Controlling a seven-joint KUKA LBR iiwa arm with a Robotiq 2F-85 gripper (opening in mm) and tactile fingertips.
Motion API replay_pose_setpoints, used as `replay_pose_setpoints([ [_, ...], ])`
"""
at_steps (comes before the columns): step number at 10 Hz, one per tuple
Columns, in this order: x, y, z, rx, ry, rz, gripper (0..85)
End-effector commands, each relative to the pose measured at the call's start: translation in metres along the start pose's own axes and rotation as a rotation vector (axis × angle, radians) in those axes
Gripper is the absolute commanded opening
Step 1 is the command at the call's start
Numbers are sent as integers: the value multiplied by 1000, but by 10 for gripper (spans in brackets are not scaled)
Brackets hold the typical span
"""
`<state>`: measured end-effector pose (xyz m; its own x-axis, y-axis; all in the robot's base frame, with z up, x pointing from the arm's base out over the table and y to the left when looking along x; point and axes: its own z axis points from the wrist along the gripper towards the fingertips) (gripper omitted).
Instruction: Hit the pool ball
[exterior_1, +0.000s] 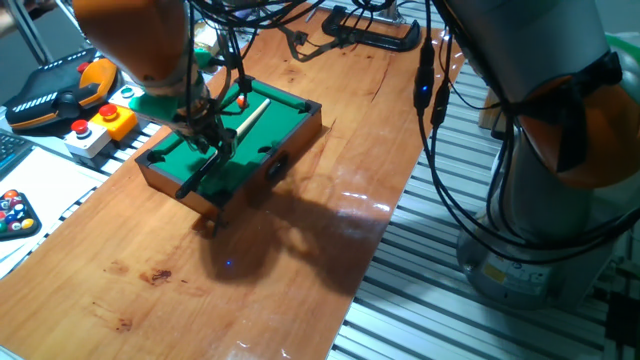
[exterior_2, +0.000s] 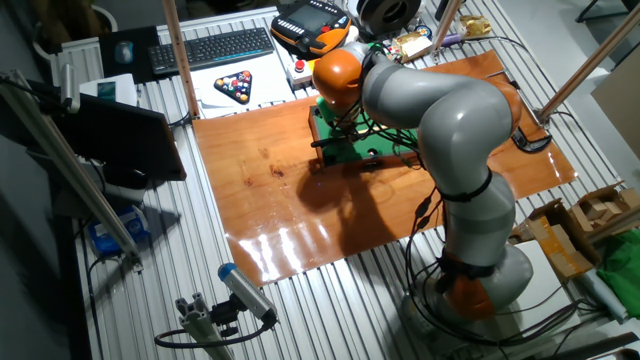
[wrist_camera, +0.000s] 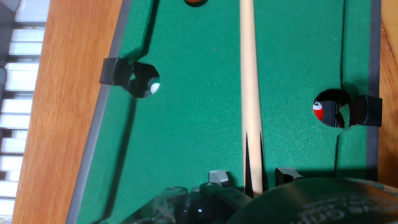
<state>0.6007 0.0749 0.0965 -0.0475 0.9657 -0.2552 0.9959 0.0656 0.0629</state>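
The miniature green-felt pool table (exterior_1: 165, 165) stands on the wooden tabletop; it also shows in the hand view (wrist_camera: 186, 124) and in the other fixed view (exterior_2: 325, 128). The tiny orange-red pool ball (exterior_1: 241, 101) lies on the felt near the far end, cut off at the top edge of the hand view (wrist_camera: 195, 2). A pale wooden cue (exterior_1: 252, 116) lies lengthwise on the felt (wrist_camera: 249, 74), to the right of the ball. My gripper (exterior_1: 212, 140) hangs low over the near end, its fingertips (wrist_camera: 217, 177) on either side of the cue's butt with felt showing between. The gripper (wrist_camera: 250, 176) looks open.
Side pockets (wrist_camera: 146, 81) (wrist_camera: 329, 107) open in the rails. Left of the pool table are push-button boxes (exterior_1: 100, 125), a teach pendant (exterior_1: 60, 95) and numbered balls in a triangle (exterior_1: 12, 212). A black clamp (exterior_1: 375, 35) lies at the back. The tabletop's edge (exterior_1: 400, 210) runs on the right.
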Motion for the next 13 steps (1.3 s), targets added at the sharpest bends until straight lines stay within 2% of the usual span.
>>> replay_pose_setpoints([
  [1,0,0,1,1,3,0,450],
  [6,2,1,6,-4,9,4,443],
  [9,2,1,8,-10,11,6,410],
  [10,2,1,8,-19,10,9,333],
  [11,2,1,9,-21,12,0,143],
  [12,1,0,8,-21,13,-19,10],
  [13,1,0,8,-22,10,-24,10],
])
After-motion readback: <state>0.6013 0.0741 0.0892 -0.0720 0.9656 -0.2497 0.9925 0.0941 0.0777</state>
